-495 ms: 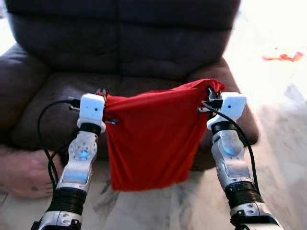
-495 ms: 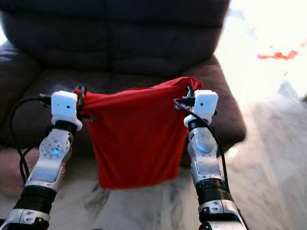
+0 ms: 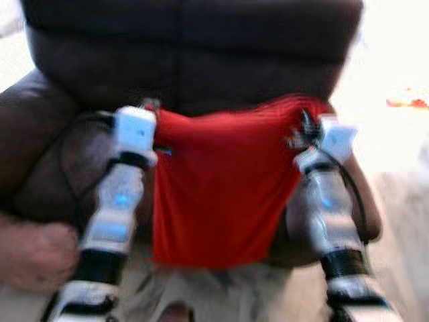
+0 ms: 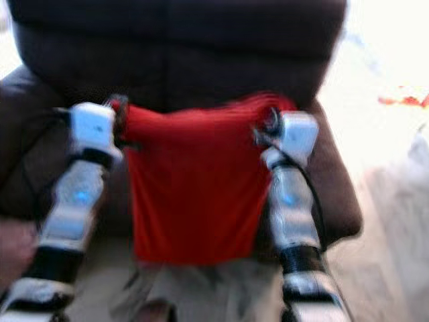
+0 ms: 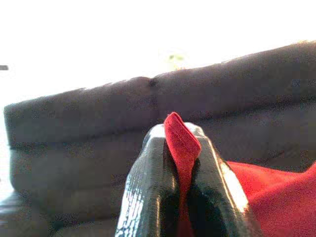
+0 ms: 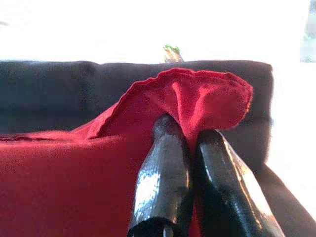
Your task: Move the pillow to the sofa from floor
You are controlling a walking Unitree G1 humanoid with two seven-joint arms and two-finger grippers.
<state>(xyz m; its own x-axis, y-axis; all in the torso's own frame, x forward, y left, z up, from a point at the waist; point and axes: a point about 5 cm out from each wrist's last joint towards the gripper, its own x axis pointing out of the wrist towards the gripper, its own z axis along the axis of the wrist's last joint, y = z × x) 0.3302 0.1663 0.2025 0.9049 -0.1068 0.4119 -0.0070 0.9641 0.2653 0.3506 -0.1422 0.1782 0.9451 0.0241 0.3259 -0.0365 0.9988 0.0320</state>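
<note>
the red pillow [image 3: 218, 188] hangs limp and flat like an empty cover. its top corners are held up before the dark brown sofa [image 3: 194, 60].

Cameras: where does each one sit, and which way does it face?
Eye views: on the head, looking down at both arms holding the pillow before the sofa.
Left wrist: along the left gripper, pinching a pillow corner, toward the sofa back.
Right wrist: along the right gripper, pinching the other corner.
All share pillow and sofa.
</note>
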